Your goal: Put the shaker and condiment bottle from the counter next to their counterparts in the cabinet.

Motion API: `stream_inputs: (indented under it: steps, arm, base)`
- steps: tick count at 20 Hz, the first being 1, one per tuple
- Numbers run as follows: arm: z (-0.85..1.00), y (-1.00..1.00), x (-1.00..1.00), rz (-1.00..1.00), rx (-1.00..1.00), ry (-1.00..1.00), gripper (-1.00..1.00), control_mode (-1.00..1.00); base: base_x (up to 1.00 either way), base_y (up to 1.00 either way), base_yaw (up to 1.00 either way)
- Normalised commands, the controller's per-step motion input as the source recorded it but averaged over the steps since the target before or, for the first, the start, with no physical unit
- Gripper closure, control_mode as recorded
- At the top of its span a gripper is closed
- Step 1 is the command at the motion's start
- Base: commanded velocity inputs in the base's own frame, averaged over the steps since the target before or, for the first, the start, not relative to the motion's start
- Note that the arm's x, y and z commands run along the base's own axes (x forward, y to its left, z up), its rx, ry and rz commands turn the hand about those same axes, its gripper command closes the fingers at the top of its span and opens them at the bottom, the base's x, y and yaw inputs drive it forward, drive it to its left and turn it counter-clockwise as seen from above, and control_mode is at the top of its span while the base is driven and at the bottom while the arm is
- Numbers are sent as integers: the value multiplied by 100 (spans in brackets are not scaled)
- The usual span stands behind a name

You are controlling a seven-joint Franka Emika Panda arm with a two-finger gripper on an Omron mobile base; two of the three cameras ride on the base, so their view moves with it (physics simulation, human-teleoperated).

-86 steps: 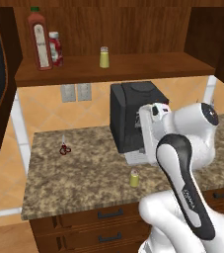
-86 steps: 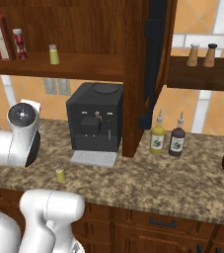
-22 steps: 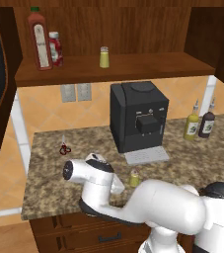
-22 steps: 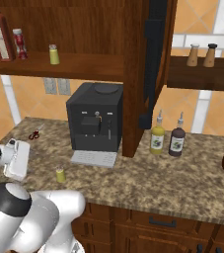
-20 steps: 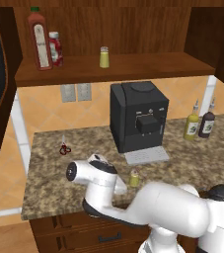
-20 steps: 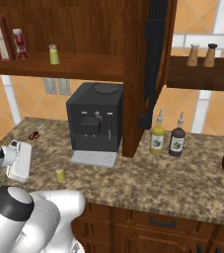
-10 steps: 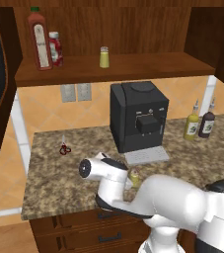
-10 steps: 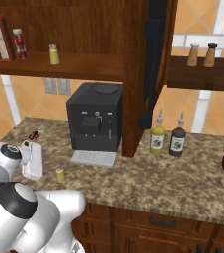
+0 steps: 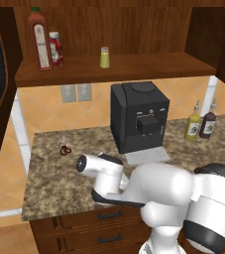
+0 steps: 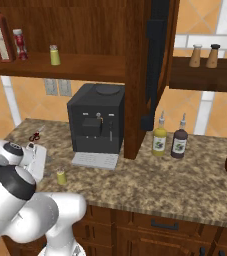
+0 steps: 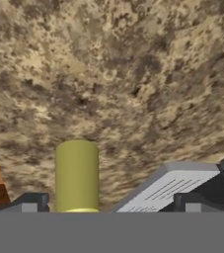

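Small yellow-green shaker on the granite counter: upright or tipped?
Upright. The small yellow-green shaker stands on its base on the speckled granite counter; in the hand view its straight side rises between the fingers.

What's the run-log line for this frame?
phase: reaching for shaker | gripper: open, short of shaker on counter | held: nothing | condiment bottle: in cabinet

Speckled brown granite worktop (image 11: pixel 133 74) covers most of the frame. Yellow-green shaker (image 11: pixel 77 175) at lower left of centre, cylinder body visible, bottom just above the grey gripper body. Hand (image 11: pixel 111 202) wide open: dark fingertips (image 11: pixel 32 201) at lower left and lower right, shaker between them, nearer the left one, not gripped. Grey ribbed drip tray (image 11: pixel 168 190) with black machine corner at lower right. Orange-brown sliver at left edge, can't identify.
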Motion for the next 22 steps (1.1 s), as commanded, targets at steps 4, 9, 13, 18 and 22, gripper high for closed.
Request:
stream_inputs:
  steps: [4,9,13,18,22]
  arm:
    - [0,0,0,-1,-3,3,-100,-100]
    - [0,-2,-2,-9,-8,9,-100,-100]
    - [0,0,0,0,0,0,-100,-100]
    - [-2,-24,-23,-5,0,0,-100,-100]
    - [0,-19,-9,0,0,0,-100,-100]
  base:
    - [0,0,0]
    - [0,0,0]
    - [0,0,0]
    - [0,0,0]
    - [0,0,0]
